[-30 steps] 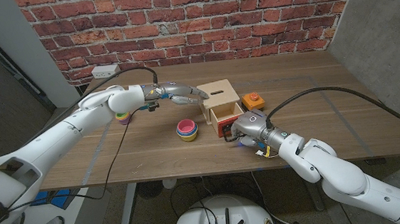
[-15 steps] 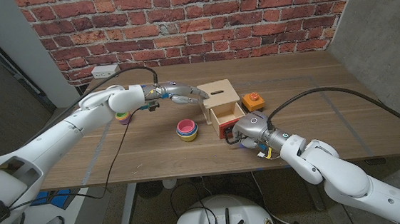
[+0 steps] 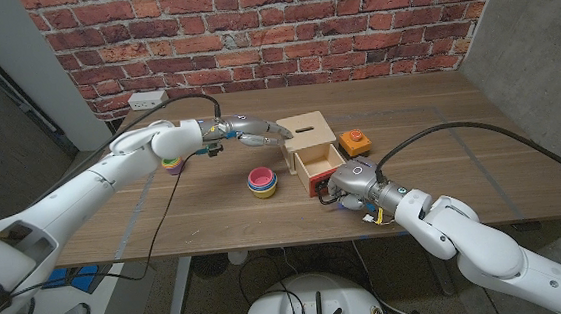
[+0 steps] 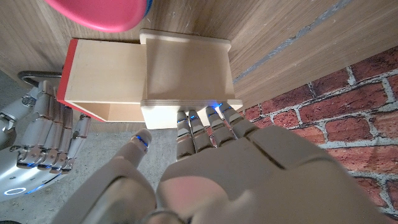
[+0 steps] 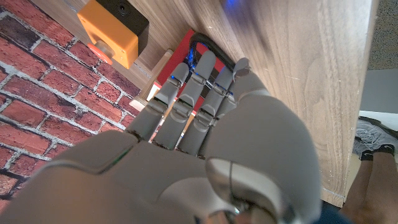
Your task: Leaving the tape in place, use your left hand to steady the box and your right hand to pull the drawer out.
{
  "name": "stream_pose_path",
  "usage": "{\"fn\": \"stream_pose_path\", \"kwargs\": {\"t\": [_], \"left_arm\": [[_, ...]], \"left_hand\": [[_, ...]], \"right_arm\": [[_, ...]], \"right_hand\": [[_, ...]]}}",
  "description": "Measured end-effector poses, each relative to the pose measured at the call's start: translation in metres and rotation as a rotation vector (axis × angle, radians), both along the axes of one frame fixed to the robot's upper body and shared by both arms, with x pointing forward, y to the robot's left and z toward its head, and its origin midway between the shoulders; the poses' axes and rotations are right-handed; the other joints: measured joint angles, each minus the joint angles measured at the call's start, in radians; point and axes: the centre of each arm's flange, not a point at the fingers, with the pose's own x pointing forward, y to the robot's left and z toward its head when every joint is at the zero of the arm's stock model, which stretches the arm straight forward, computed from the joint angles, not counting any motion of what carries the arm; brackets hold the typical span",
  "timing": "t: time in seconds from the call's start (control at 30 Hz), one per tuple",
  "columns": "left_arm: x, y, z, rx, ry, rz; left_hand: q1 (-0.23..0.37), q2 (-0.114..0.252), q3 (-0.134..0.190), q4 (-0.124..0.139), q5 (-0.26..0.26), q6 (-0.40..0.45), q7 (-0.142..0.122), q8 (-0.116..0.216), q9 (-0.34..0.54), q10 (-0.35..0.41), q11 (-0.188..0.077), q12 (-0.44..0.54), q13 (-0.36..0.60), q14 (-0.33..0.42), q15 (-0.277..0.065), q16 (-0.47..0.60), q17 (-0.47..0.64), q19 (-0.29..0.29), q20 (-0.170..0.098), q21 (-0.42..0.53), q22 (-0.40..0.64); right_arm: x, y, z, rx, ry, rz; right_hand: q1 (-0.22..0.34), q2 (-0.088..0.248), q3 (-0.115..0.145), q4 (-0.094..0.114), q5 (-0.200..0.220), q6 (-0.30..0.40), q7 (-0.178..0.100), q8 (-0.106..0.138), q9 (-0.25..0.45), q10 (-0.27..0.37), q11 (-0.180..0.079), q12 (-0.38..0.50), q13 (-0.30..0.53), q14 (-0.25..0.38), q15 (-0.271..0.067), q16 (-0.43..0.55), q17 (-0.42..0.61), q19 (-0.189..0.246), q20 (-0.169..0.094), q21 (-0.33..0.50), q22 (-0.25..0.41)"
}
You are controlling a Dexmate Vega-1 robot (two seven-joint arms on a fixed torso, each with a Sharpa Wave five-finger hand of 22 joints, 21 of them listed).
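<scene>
A lab-like room: brick wall [image 3: 250,29] (bare concrete beside it), wooden table [image 3: 214,207], wall outlet [image 3: 148,98].

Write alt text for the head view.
On a wooden table, the right hand grips the red front of a drawer pulled partway out of a wooden box, while the left hand touches the box's left side. Stacked coloured cups sit nearby.

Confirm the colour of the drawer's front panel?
Red. The drawer front shows best in the right wrist view, as a red panel behind the right hand's fingers.
</scene>
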Motion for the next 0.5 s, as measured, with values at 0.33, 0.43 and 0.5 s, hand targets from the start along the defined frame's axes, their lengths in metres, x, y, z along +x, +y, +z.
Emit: {"fn": "stream_pose_path", "kwargs": {"t": [0.33,0.43,0.5], "left_arm": [[-0.0023,0.0041,-0.0016,-0.010,0.002,0.009],[-0.0031,0.0051,-0.0025,-0.012,0.003,0.010],[-0.0031,0.0052,-0.0022,-0.015,0.004,0.010]], "left_hand": [[0.000,0.000,0.000,0.000,0.000,0.000,0.000,0.000,0.001,0.000,0.000,0.002,0.001,0.002,0.002,0.000,0.000,0.005,-0.005,0.000,0.000],[0.000,0.000,0.003,0.003,0.000,0.001,0.001,0.000,0.002,0.000,0.000,0.002,0.001,0.002,0.002,0.000,0.000,0.005,-0.005,0.000,0.000],[0.000,0.000,0.003,0.003,0.000,0.004,0.004,0.000,0.002,0.000,0.000,0.002,0.001,0.003,0.002,0.000,0.000,0.005,-0.005,0.000,0.000]], "right_arm": [[-0.0038,0.0004,-0.0024,0.004,0.024,-0.005],[-0.0048,0.0005,-0.0037,0.006,0.032,-0.007],[-0.0054,0.0004,-0.0045,0.007,0.038,-0.010]], "right_hand": [[0.000,0.000,0.000,0.000,-0.002,-0.001,-0.001,0.007,0.000,0.000,0.000,-0.001,0.001,-0.002,0.001,-0.002,0.001,0.000,0.000,0.000,0.000],[0.000,0.000,0.000,0.000,0.001,-0.001,-0.001,0.007,0.000,0.000,0.000,-0.003,0.003,-0.002,0.001,-0.002,0.001,0.000,0.000,0.000,0.000],[0.000,0.000,0.000,0.000,0.001,-0.001,-0.001,0.007,0.000,0.000,0.000,-0.003,0.003,-0.004,0.001,-0.002,0.000,0.000,0.000,0.000,0.000]]}}
